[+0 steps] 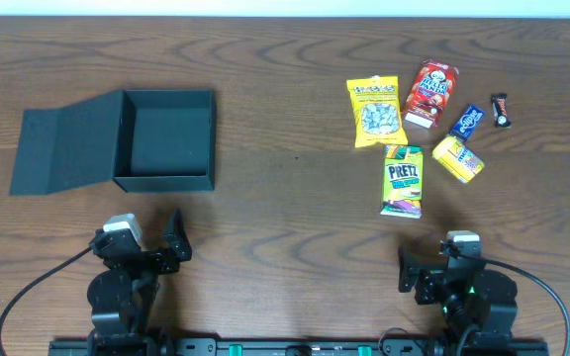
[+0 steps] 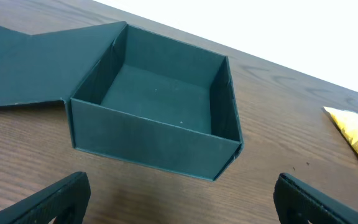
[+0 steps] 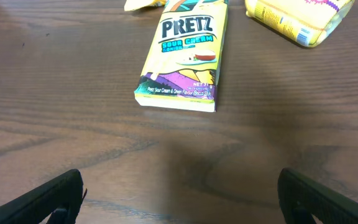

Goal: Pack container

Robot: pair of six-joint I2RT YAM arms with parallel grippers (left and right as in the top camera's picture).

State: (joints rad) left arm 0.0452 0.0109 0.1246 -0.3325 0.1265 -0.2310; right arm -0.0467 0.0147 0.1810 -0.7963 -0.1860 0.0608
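The black container (image 1: 127, 181) sits open at the left of the table, its flap lid (image 1: 62, 146) lying flat to its left; its inside looks empty in the left wrist view (image 2: 154, 93). Snack packets lie at the right: a yellow nut bag (image 1: 376, 111), a red box (image 1: 430, 93), a Pretz box (image 1: 402, 180) (image 3: 182, 53), a yellow pack (image 1: 458, 158) (image 3: 300, 18), a blue bar (image 1: 466, 122) and a small dark bar (image 1: 502, 110). My left gripper (image 1: 149, 235) (image 2: 182, 205) is open and empty, in front of the container. My right gripper (image 1: 433, 259) (image 3: 182, 202) is open and empty, in front of the Pretz box.
The wooden table (image 1: 285, 218) runs to its far edge at the top of the overhead view. Both arm bases and their cables sit along the front edge.
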